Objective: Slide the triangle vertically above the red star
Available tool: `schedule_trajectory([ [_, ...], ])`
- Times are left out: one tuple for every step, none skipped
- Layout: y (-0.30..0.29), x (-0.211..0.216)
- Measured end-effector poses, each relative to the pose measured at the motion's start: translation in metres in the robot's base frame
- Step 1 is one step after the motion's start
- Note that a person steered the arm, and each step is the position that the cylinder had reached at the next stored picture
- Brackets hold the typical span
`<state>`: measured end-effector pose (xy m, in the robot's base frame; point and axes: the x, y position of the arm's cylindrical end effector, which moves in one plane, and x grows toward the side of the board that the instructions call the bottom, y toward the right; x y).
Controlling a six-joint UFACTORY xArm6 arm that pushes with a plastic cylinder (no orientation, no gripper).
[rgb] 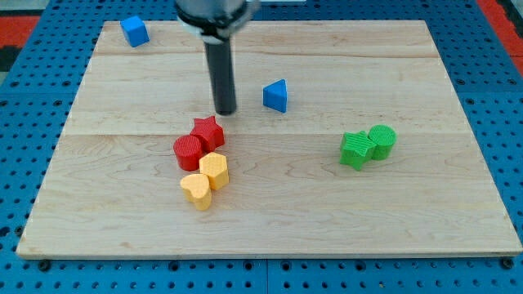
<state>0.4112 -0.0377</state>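
A blue triangle [276, 95] lies on the wooden board [425, 204], right of centre near the view's top. A red star [207, 131] sits lower and to its left, touching a red cylinder [189, 152]. My tip [225, 112] stands just above and slightly right of the red star, and to the left of the triangle, with a gap to both. The triangle is up and to the right of the star.
A yellow hexagon block [214, 170] and a yellow heart [196, 189] sit just below the red pair. A green star [356, 149] and green cylinder [382, 140] stand at the right. A blue cube [135, 31] is at the top left corner.
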Motion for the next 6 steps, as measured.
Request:
schedule_trajectory([
  [0.071,-0.015],
  [0.096,-0.076],
  [0.047,-0.108],
  [0.014,-0.087],
  [-0.019,-0.09],
  [-0.039,-0.125],
])
